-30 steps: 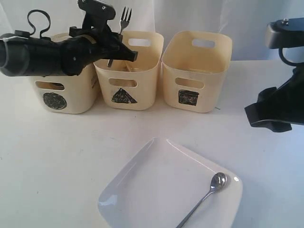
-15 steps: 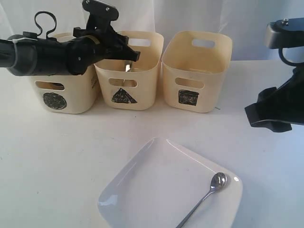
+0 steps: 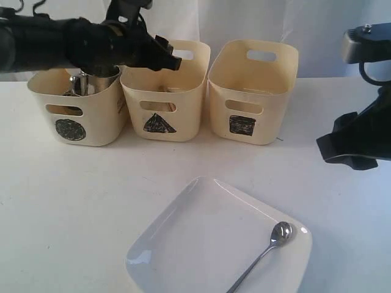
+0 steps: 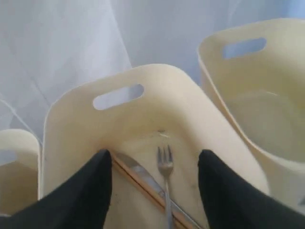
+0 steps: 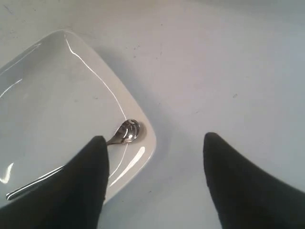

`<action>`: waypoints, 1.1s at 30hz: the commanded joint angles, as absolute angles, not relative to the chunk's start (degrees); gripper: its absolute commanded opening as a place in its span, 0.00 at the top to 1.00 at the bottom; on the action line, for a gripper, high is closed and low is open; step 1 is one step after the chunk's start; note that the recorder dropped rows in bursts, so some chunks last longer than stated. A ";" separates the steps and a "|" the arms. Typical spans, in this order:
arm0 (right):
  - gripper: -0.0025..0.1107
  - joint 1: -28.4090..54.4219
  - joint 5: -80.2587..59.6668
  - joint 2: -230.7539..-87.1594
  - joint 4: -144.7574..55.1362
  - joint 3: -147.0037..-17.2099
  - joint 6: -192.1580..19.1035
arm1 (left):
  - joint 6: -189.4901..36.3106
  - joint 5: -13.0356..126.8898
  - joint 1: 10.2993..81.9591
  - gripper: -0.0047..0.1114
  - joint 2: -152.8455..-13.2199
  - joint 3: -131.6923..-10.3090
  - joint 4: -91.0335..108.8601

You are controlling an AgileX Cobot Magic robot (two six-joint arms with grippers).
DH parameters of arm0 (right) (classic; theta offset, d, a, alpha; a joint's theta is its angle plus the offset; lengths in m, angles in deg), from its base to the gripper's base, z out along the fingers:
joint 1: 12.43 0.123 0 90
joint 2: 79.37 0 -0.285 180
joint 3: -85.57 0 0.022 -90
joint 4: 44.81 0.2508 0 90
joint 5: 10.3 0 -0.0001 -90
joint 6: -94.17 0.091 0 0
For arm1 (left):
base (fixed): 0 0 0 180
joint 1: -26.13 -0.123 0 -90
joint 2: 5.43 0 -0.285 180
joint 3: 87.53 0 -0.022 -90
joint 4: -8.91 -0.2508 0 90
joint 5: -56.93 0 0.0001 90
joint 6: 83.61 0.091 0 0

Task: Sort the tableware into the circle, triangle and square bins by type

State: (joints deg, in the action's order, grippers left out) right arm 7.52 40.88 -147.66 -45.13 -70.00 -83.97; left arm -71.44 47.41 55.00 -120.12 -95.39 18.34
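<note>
My left gripper (image 3: 168, 56) hangs open above the triangle bin (image 3: 160, 124), with nothing between its fingers. In the left wrist view the gripper (image 4: 153, 153) looks down into that bin (image 4: 119, 81), where a steel fork (image 4: 165, 164) lies across a knife (image 4: 141, 173) and wooden chopsticks (image 4: 135, 180). A steel mug (image 3: 84, 82) stands in the circle bin (image 3: 72, 129). The white plate (image 3: 201, 238) lies at the front with a spoon (image 3: 276, 237) on its right corner. My right gripper (image 5: 153, 138) is open over the table beside the plate (image 5: 62, 90) and the spoon (image 5: 127, 131).
The square bin (image 3: 252, 91) stands to the right of the triangle bin, and its inside shows pale in the left wrist view (image 4: 267, 109). The right arm (image 3: 354, 140) hovers at the right edge above bare white table. A white curtain hangs behind the bins.
The left gripper held the fork upright over the triangle bin, then opened; the fork now lies inside the bin. The left arm has risen. The right arm stayed still.
</note>
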 commanded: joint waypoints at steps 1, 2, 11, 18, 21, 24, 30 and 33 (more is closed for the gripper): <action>0.49 7.55 40.77 -147.26 -46.47 -69.79 -83.88 | -72.32 67.37 56.60 0.45 -115.83 -95.61 18.56; 0.49 7.55 40.77 -147.26 -46.47 -69.79 -83.88 | -72.32 71.05 56.97 0.45 -115.53 -95.61 19.17; 0.49 7.55 40.87 -147.26 -46.47 -69.79 -83.88 | -63.54 90.27 63.10 0.45 -115.16 -95.61 32.92; 0.49 7.55 41.01 -147.26 -46.47 -69.79 -83.88 | -58.10 100.30 68.66 0.45 -116.71 -95.61 39.29; 0.49 7.55 41.01 -147.26 -46.47 -69.79 -83.88 | -58.10 101.56 70.18 0.45 -118.17 -95.61 39.87; 0.49 7.55 41.42 -147.26 -46.47 -69.79 -83.88 | -58.10 102.45 71.18 0.45 -119.74 -95.61 41.16; 0.49 7.55 42.03 -147.26 -46.47 -69.79 -83.00 | -57.89 103.54 71.56 0.45 -123.09 -95.61 43.86; 0.49 7.55 42.15 -147.26 -46.47 -69.79 -82.99 | -57.63 103.54 71.56 0.45 -124.59 -95.61 45.80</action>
